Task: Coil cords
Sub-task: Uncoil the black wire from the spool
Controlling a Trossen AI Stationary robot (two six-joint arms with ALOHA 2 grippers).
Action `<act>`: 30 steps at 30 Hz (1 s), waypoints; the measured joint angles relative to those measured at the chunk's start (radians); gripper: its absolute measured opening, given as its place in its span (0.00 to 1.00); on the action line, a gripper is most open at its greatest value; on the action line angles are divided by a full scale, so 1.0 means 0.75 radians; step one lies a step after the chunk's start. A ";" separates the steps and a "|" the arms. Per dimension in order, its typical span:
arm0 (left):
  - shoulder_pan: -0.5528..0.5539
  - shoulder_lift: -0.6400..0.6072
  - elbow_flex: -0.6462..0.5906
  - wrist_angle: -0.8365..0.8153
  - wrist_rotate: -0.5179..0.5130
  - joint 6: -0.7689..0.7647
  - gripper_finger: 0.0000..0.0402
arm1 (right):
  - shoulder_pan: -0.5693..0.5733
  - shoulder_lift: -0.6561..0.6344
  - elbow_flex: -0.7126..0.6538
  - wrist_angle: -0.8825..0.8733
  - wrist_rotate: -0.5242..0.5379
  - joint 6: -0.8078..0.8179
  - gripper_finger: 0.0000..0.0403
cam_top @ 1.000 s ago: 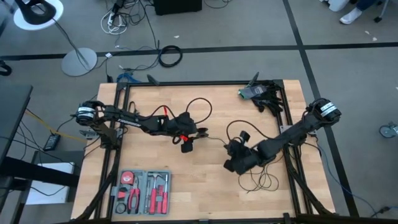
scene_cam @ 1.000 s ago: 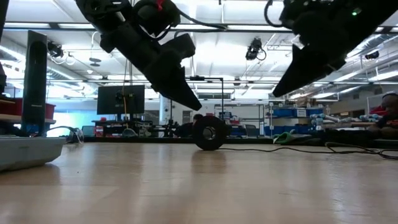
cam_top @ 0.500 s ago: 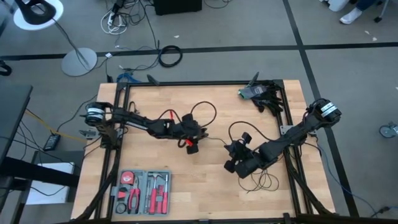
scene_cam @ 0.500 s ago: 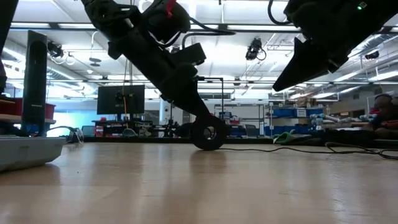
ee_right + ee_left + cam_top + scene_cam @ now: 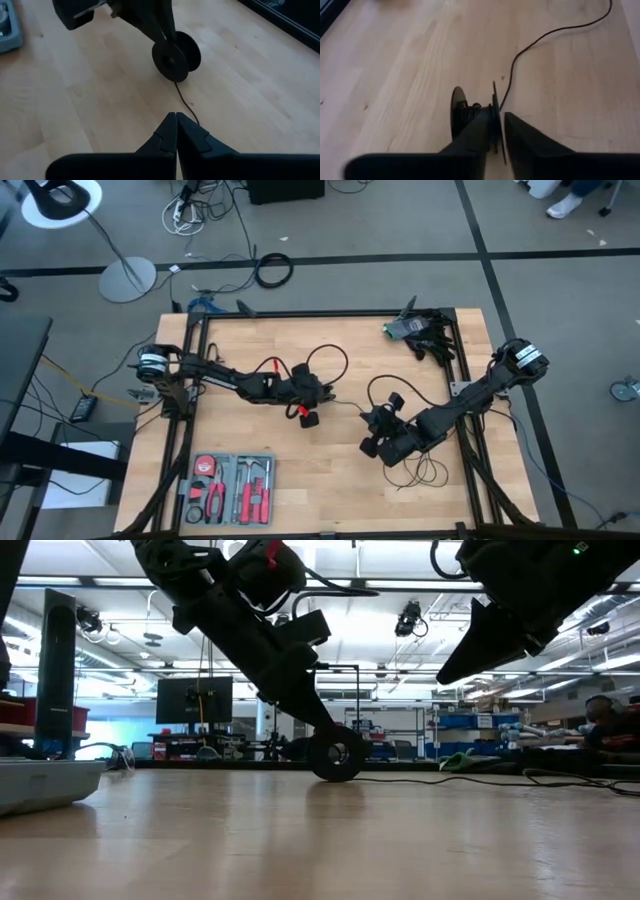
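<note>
Since one second ago the left gripper (image 5: 322,396) has descended from above the table (image 5: 240,360) and its fingers have narrowed onto the rim of one small black spool (image 5: 336,753), which stands on edge at the table's centre. In the left wrist view the fingers (image 5: 522,137) clamp one flange of the spool, the other flange standing free beside them. One thin black cord (image 5: 186,101) leaves the spool and trails right across the wood toward the right gripper (image 5: 372,442); its long axis runs roughly left to right. The right gripper hangs above the table with both fingers pressed together, holding nothing. One tool tray (image 5: 228,486) sits at the near left.
</note>
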 joint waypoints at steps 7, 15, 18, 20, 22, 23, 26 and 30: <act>-0.008 0.000 0.000 -0.007 -0.077 0.065 0.01 | 0.000 0.000 0.000 0.024 0.000 0.000 0.00; -0.107 -0.001 0.015 -0.052 -0.473 0.317 0.00 | 0.000 0.000 0.000 0.030 -0.001 -0.001 0.00; -0.130 0.013 0.016 -0.062 -0.504 0.343 0.00 | 0.000 0.000 0.000 0.030 -0.001 -0.001 0.00; -0.137 0.051 0.018 -0.076 -0.505 0.303 0.00 | 0.000 0.000 0.000 0.030 -0.001 -0.002 0.00; -0.143 0.110 0.018 -0.085 -0.507 0.251 0.00 | 0.000 0.000 0.000 0.030 -0.001 -0.002 0.00; -0.148 0.135 0.018 -0.089 -0.510 0.242 0.00 | 0.000 0.000 0.000 0.030 -0.001 -0.002 0.00; -0.173 0.178 0.018 -0.098 -0.554 0.196 0.00 | 0.000 0.000 0.000 0.040 -0.001 -0.002 0.00; -0.210 0.179 0.017 -0.099 -0.569 0.181 0.02 | 0.000 0.000 0.000 0.051 -0.001 -0.003 0.00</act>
